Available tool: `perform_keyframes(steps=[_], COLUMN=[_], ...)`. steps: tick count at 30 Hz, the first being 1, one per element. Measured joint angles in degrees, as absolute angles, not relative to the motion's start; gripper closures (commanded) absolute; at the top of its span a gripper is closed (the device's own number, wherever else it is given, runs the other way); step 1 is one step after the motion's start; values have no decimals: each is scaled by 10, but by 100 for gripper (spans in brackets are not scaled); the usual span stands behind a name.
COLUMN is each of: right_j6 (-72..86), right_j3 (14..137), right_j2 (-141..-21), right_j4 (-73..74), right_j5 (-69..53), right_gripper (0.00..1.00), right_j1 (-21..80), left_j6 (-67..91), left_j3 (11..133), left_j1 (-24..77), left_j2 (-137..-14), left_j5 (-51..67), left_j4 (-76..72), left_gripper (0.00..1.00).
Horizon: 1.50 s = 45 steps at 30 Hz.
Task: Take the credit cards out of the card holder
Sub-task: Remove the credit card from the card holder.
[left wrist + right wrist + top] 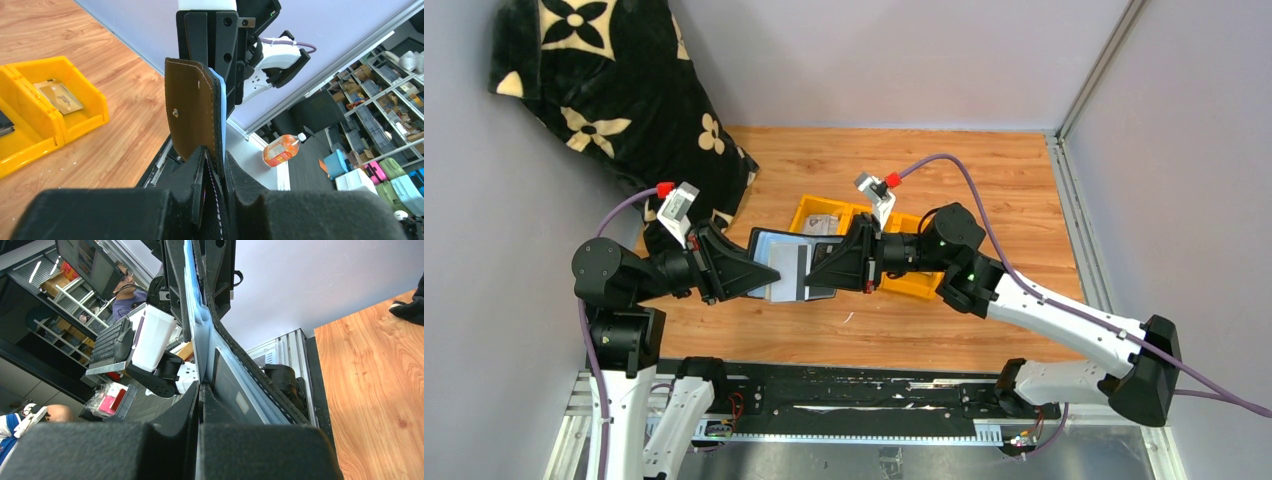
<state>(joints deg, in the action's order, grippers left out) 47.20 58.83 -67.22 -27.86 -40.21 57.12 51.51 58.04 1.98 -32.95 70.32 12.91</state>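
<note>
Card holder (776,246) hung open above the table (944,170) at the centre of the overhead frame, its pale blue inside facing up, pinched from the left side. Nearest me, along the bottom edge, the black mounting rail (874,395) carried both arm bases. Just beyond it, the left gripper (769,277) reached in from centre-left and the right gripper (814,268) from centre-right, their tips close together over the holder.

In the left wrist view I saw those fingers narrowed on the holder's leather flap, its stitched edge running down between them at bottom centre. In the right wrist view the fingers were pressed tight together, and the holder's pale lining ran into the seam between them, so I read that as the fingers being at a card inside the holder.

A grey card (789,284) with a dark stripe stuck out of the holder toward the lower edge, between the two sets of fingers. Both grippers covered the holder's side edges, so I could not tell how many cards were inside.

Behind the holder the yellow tray (85,112) lay on the wood, partly hidden by the right arm. A tan card (59,97) rested in one of its compartments. Farthest off, at upper left, a black flower-patterned blanket (614,80) was heaped against the wall.
</note>
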Motion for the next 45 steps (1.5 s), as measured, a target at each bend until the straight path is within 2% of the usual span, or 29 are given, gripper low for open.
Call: perform_keyframes(steps=[13, 14, 15, 18, 20, 22, 23, 28, 32, 41, 45], right_j6=[501, 502, 503, 510, 514, 517, 517, 522, 526, 520, 507], right_j3=[538, 537, 536, 536, 537, 540, 543, 566, 568, 540, 525], right_j2=[-646, -646, -646, -646, -648, -653, -658, -679, -684, -649, -618], right_j4=[-337, -339, -342, -347, -353, -360, -361, -364, -364, -359, -342], right_j5=[-391, -391, -391, -392, -392, -392, -392, -392, -391, -377, -369], right_gripper=[100, 97, 86, 69, 63, 61, 62, 81, 91, 100, 100], right_j1=[571, 571, 572, 573, 575, 577, 578, 578, 578, 578, 578], left_j6=[523, 523, 523, 523, 523, 523, 523, 523, 523, 522, 521], left_j3=[581, 581, 581, 581, 581, 581, 581, 581, 582, 591, 596], left_j1=[20, 20, 20, 20, 20, 20, 20, 20, 20, 20, 20], left_j2=[-330, -330, -330, -330, -330, -330, -330, -330, -329, -330, -330], left_j5=[703, 703, 703, 702, 700, 698, 696, 691, 691, 690, 691], left_j4=[120, 120, 120, 119, 119, 119, 119, 119, 118, 119, 119], left_gripper=[92, 93, 94, 97, 100, 100, 100, 100, 100, 100, 100])
